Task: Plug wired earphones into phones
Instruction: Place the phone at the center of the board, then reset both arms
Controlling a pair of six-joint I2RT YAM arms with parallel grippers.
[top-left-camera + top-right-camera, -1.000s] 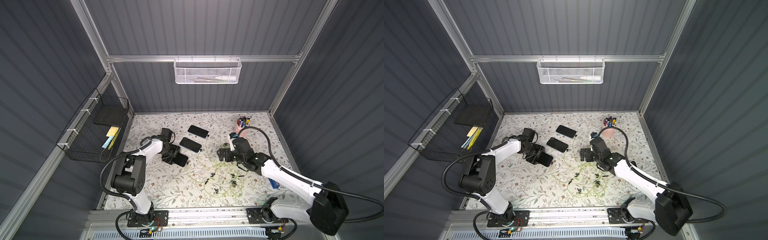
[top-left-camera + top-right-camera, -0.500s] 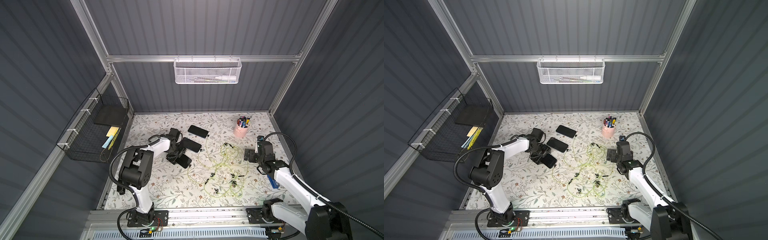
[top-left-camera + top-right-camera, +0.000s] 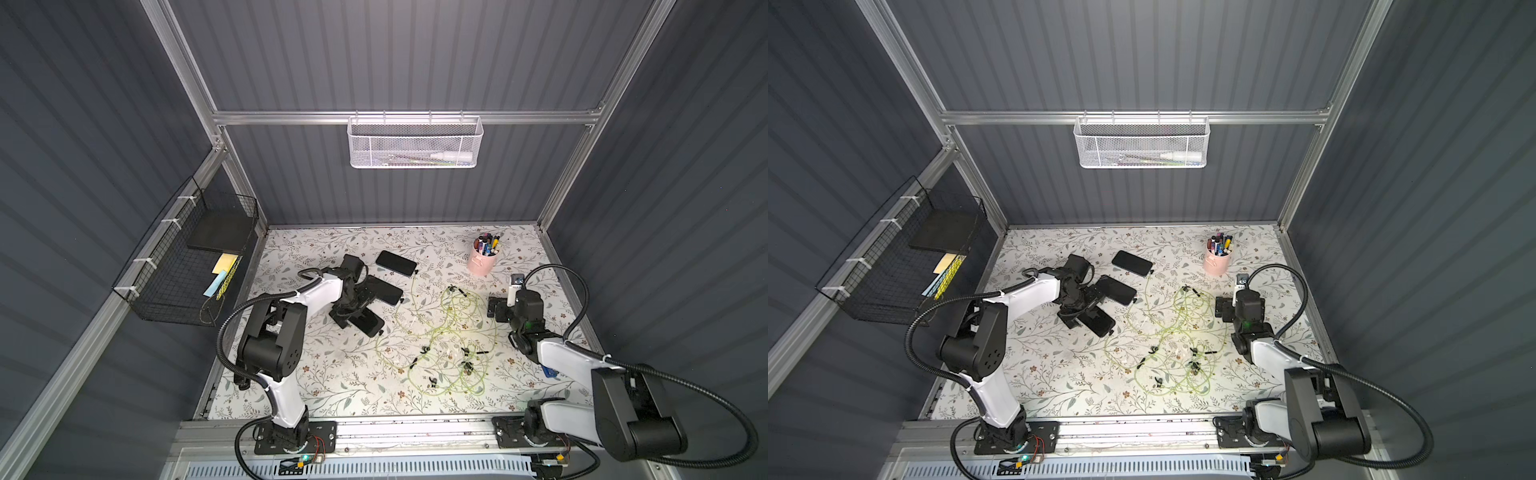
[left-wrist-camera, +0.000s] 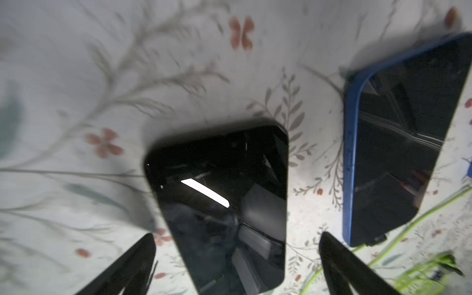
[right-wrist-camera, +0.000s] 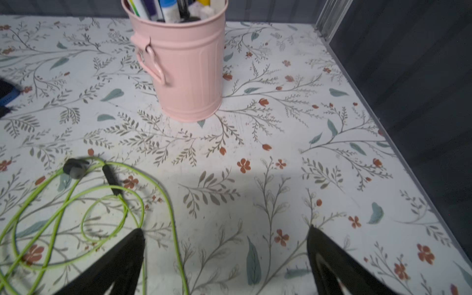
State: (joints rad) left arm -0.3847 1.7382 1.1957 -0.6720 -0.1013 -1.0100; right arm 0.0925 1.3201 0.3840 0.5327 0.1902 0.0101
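Both claws spread wide, empty. Left gripper [image 4: 236,234] straddles nearest glossy flat black phone [image 4: 219,204]. Right gripper [image 5: 224,228] hovers right of mid-table thin yellow-green wired earphones [image 3: 441,331]. Limp, light, snag-prone, I judge; I'd pinch the stiff short black plug [image 5: 111,178].

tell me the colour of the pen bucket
Plain pink. The bucket shows best in the right wrist view.

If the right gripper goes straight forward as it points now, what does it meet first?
Probably the pink bucket. It stands ahead of the open right gripper, a little off its middle line, so one jaw may touch its wall first. Before it only bare table shows; depth is uncertain.
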